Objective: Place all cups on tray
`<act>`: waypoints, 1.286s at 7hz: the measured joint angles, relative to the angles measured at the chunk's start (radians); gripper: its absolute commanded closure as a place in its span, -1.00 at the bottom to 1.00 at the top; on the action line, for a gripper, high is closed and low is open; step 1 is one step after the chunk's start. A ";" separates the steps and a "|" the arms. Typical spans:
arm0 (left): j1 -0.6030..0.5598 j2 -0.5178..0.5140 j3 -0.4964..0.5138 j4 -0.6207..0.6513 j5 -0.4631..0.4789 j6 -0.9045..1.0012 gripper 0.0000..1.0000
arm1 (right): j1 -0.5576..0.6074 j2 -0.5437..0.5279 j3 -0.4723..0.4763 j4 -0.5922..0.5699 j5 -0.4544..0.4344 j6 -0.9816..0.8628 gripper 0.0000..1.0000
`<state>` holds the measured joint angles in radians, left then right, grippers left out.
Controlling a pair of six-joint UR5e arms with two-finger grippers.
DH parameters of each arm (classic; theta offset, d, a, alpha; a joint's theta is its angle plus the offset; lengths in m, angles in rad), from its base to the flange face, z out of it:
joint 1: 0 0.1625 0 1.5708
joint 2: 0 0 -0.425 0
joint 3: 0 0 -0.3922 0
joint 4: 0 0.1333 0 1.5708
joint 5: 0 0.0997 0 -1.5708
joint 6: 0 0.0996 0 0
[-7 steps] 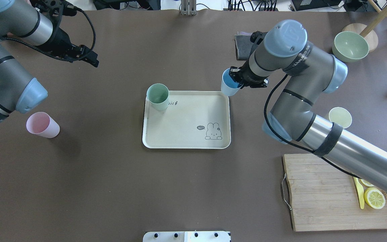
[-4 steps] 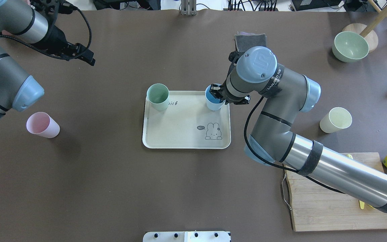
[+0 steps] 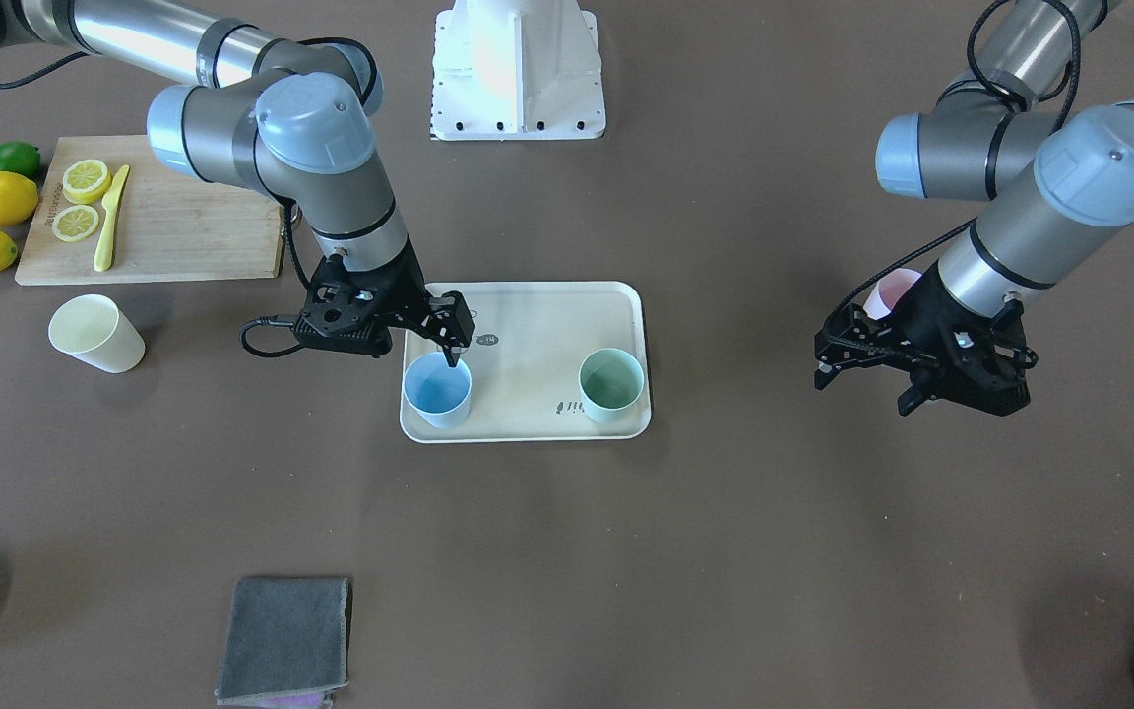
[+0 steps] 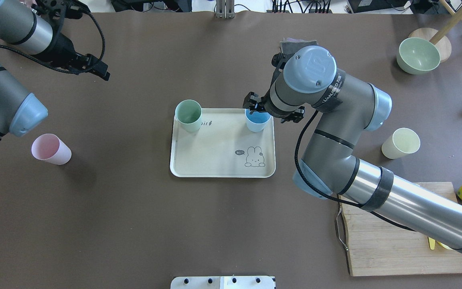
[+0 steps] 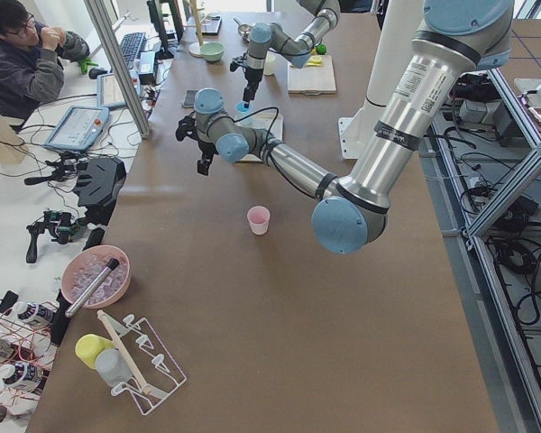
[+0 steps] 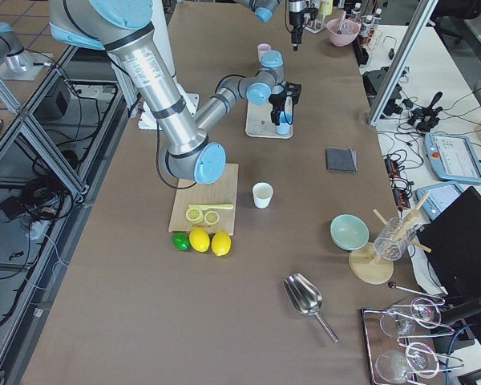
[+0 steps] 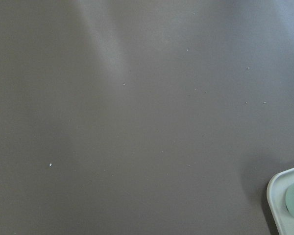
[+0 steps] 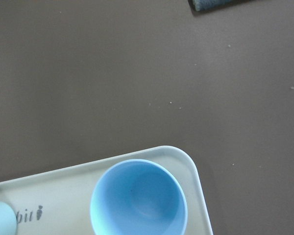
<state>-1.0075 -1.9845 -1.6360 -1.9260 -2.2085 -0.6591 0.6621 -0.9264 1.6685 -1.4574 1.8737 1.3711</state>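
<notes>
Right gripper, front view: it hangs over the blue cup with one dark fingertip at the rim. It stands open and does not pinch the wall. The blue cup stands upright in the tray corner nearest that arm. The mint cup stands upright in the next corner along the same long side. Left gripper hovers over bare table, well apart from the tray, fingers spread and holding nothing. The pink cup peeps out behind that arm. The yellow cup stands on the table near the board.

Overhead: the wrist hides most of the right gripper. The tray's print shows a rabbit with a bubble reading "hi~". Script beside the mint cup is partly covered and ends in "bit". The arm's joint cap bears "UR", and its straps carry lettering that looks like "VANJEED". Pink and yellow cups stand on the table, one at each side, well apart from the tray.

Left side view: the pink cup stands alone, upright, on the table.

Right side view: the yellow cup stands just beyond the board.

Left wrist: bare table, with a tray corner at the lower right.

Right wrist: the blue cup sits inside the tray's rounded corner, with "bit" and a small carrot printed beside it. A cloth edge shows at the top.
</notes>
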 measured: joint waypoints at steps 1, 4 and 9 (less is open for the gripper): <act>0.000 0.076 -0.061 0.000 0.006 0.000 -0.98 | 0.034 -0.002 0.056 -0.081 0.029 -0.053 -1.00; 0.006 0.332 -0.179 -0.040 0.102 0.030 -0.98 | 0.191 -0.063 0.106 -0.174 0.135 -0.338 -1.00; 0.073 0.452 -0.154 -0.138 0.120 0.041 -0.80 | 0.373 -0.227 0.164 -0.169 0.257 -0.662 -1.00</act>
<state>-0.9345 -1.5328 -1.7903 -2.0645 -2.0882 -0.6180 1.0352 -1.1531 1.8328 -1.6262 2.1304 0.7087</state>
